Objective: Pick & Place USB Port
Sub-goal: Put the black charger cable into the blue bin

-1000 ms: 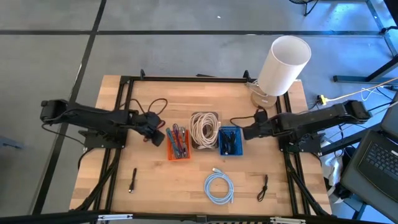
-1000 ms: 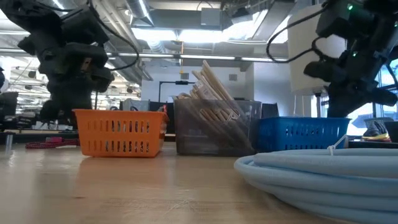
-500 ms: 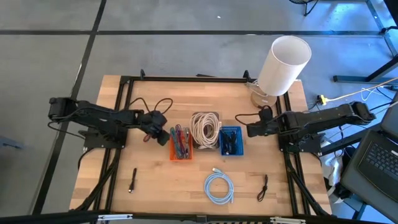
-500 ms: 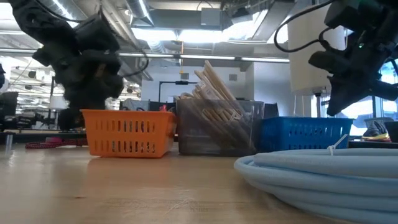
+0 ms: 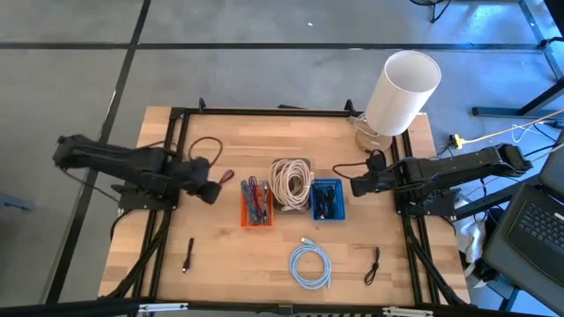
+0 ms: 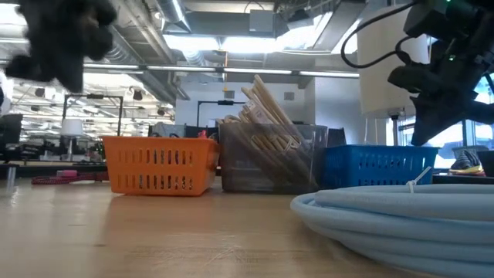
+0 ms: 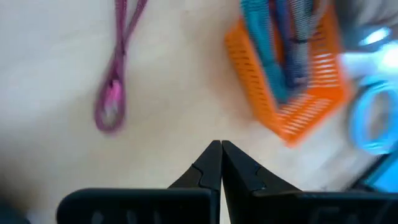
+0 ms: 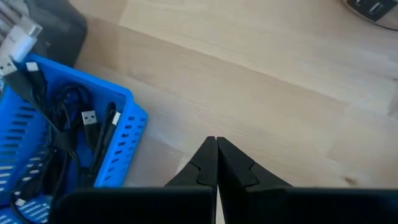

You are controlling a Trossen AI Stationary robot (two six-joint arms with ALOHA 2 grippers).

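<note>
The likeliest USB pieces are the black cables with plugs (image 8: 89, 117) heaped in the blue basket (image 5: 325, 199), third in a row after the orange basket (image 5: 254, 203) of coloured cords and the clear bin of beige cable (image 5: 290, 182). Loose leads also lie nearer the table's front edge than the blue basket: a short black one (image 5: 374, 264), a pale blue coil (image 5: 310, 265) and a small dark plug (image 5: 189, 256); which one the task means cannot be told.

The right pincer (image 5: 358, 186) hovers just beside the blue basket, on the side away from the orange one, clenched with nothing between its tips. The left pincer (image 5: 212, 191) hangs beyond the orange basket, near a magenta cord (image 7: 113, 99), equally clenched and empty.

Such a cable looks light and limp, and probably tangled with its neighbours. The stiff plug housing seems the best place to pinch; gripping the cord itself would likely let it slip or drag others along.
</note>
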